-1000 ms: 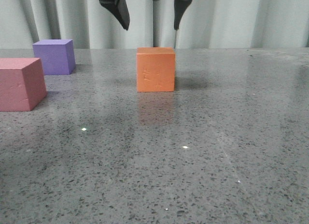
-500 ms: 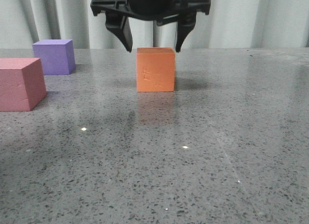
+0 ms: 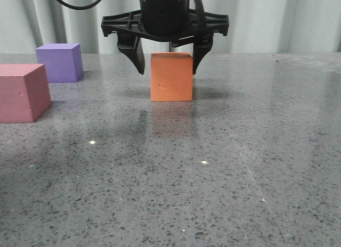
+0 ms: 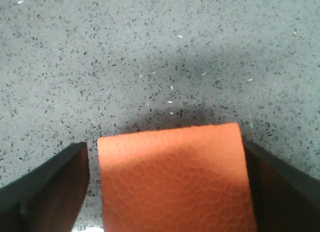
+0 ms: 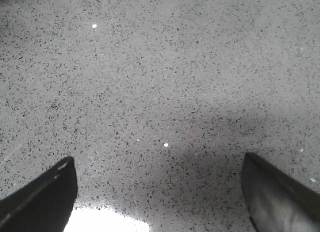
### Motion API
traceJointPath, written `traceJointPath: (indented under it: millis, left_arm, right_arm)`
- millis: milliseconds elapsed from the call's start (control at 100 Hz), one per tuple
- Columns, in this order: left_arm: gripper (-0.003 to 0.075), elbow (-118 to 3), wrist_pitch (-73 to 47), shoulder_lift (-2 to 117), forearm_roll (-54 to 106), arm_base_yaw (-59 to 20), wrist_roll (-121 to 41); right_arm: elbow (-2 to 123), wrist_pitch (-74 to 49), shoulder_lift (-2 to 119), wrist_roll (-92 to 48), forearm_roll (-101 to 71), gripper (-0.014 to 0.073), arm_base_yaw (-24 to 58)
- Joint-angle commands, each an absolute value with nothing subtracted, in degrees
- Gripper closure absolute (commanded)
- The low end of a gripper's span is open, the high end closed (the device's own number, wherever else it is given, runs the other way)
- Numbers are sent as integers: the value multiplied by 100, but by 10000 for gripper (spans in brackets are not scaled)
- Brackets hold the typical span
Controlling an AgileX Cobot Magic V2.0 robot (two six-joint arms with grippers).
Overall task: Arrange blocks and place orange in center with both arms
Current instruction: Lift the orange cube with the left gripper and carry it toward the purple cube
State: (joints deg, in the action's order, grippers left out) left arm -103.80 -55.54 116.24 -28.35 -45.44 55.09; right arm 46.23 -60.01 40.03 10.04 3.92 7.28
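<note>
Apparently ungripped, orange cube [image 3: 171, 77] between left end effector [image 3: 167, 63] fingers.

At upper center of the front view, the left gripper [image 3: 166, 66] has dropped from above the orange cube [image 3: 171, 77]. Its spread fingers [image 3: 137, 58] now straddle the cube's upper sides.
</note>
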Motion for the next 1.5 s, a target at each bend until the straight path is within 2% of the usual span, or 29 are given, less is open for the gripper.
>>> traceJointPath:
  millis: [0,280,400,720,1040,1220,1490]
  left_arm:
    - [228,-10575,-5429,11302,-2950,-4561,5560]
    - [540,-10575,-5429,11302,-2916,-4567,5560]
    - [617,-10587,-5520,11219,-2986,-4567,5440]
    - [626,-10587,-5992,10451,-3566,-4529,4925]
    - [626,-10436,-6217,9854,-3724,-3849,4539]
    - [626,-9859,-6157,9528,-3724,-3569,4440]
    - [626,-8578,-5360,8837,-3607,-3140,4795]
  right_arm:
    - [4755,-5738,3983,946,415,-61,736]
    - [4755,-5738,3983,946,415,-61,736]
    - [4755,-5738,3983,946,415,-61,736]
    - [4755,-5659,3983,946,415,-61,736]
    - [4755,-5614,3983,946,415,-61,736]
    - [4755,-5614,3983,946,415,-61,736]
    - [4755,-5614,3983,946,415,-61,736]
